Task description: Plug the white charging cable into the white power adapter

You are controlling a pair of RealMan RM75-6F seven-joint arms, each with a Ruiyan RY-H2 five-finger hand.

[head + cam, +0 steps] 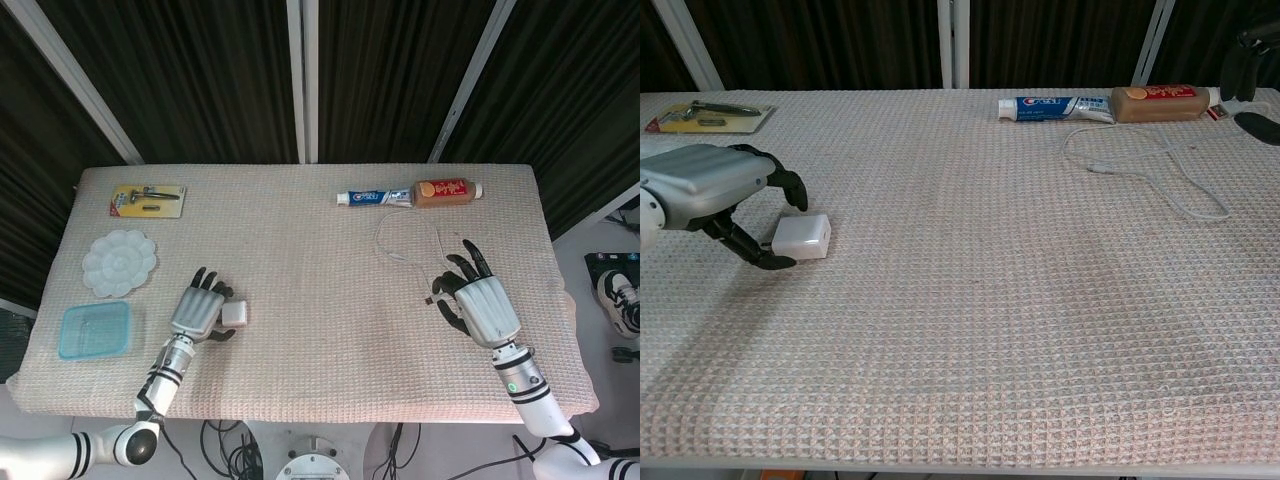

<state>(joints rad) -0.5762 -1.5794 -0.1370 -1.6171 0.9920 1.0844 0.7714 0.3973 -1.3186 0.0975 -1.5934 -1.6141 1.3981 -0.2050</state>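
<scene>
The white power adapter [236, 314] [802, 237] lies on the woven mat at the front left, prongs pointing left. My left hand [200, 312] [710, 190] sits against its left side, with the fingers [790, 184] curved over the far edge and the thumb along the near edge; the adapter still rests flat on the mat. My right hand [482, 306] [1252, 70] hovers at the right and pinches the USB plug of the white charging cable [402, 236] [1145, 160]. The rest of the cable loops loosely on the mat, its small end free.
A toothpaste tube [374, 198] [1055, 107] and a brown bottle [446, 189] [1160, 101] lie along the far edge beside the cable. At the left stand a carded tool [148, 200], a white palette dish [119, 262] and a blue box [95, 331].
</scene>
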